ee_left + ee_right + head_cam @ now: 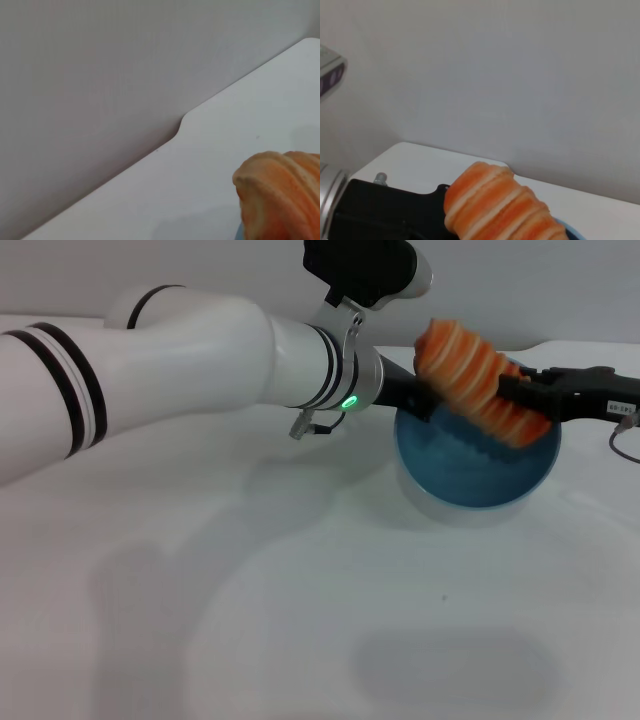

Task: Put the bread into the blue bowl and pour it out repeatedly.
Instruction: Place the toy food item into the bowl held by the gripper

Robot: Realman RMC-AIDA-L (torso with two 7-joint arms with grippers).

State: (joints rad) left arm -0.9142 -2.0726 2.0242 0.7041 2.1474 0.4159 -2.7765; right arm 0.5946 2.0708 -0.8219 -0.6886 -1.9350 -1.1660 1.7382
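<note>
The bread (475, 375), an orange-brown ridged loaf with pale stripes, hangs tilted over the blue bowl (470, 480), its lower end just inside the rim. My right gripper (518, 400) reaches in from the right and is opening at the bread's lower end. My left gripper (424, 400) is at the bowl's left rim and grips it. The bowl stands on the table. The bread's end shows in the left wrist view (280, 195), and part of the loaf in the right wrist view (495, 205), with the left gripper's black body (385, 210) behind it.
The white table (300, 620) stretches wide in front of the bowl. Its back edge with a notch (182, 122) meets a grey wall. My thick white left arm (180, 370) spans the back left. A grey cable (625, 440) hangs by the right gripper.
</note>
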